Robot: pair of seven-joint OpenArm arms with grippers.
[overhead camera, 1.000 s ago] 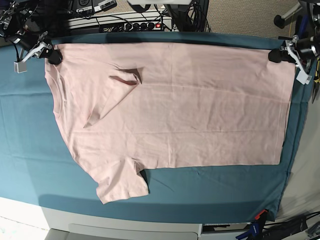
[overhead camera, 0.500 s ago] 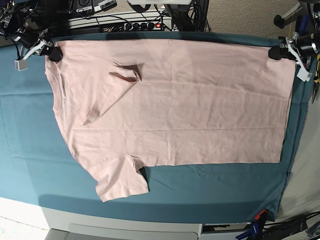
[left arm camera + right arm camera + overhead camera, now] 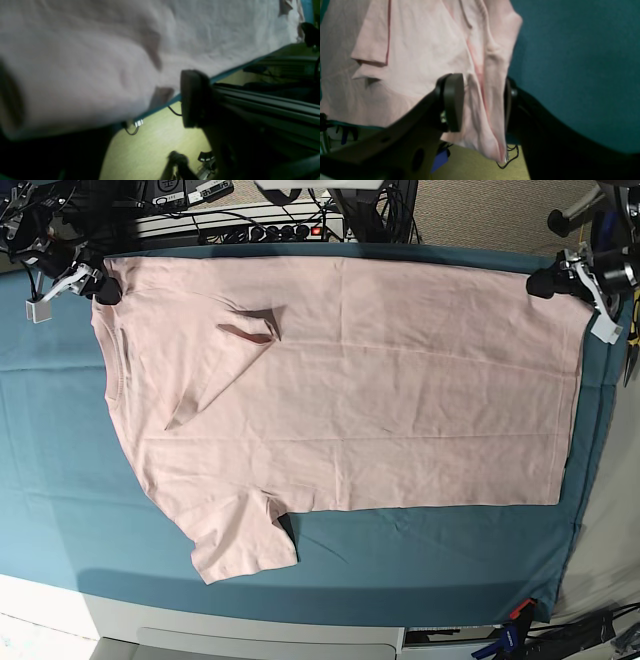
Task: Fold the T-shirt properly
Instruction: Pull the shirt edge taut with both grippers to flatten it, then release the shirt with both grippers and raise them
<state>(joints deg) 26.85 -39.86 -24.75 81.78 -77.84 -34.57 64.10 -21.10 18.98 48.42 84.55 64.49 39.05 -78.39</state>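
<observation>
Pale pink T-shirt (image 3: 380, 400) observed spread, partly folded, across the teal tablecloth (image 3: 60, 480). Left gripper (image 3: 545, 283) and right gripper (image 3: 108, 290) stand opened at its far corners.

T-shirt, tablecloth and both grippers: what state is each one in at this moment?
Pale pink T-shirt: spread wide, creased, one sleeve sticking out toward the near edge; not folded into a finished shape.
Teal tablecloth: laid out under the shirt, lightly creased.
Left gripper: open, at the shirt's far corner.
Right gripper: open, fingers on either side of the shirt's edge.
</observation>
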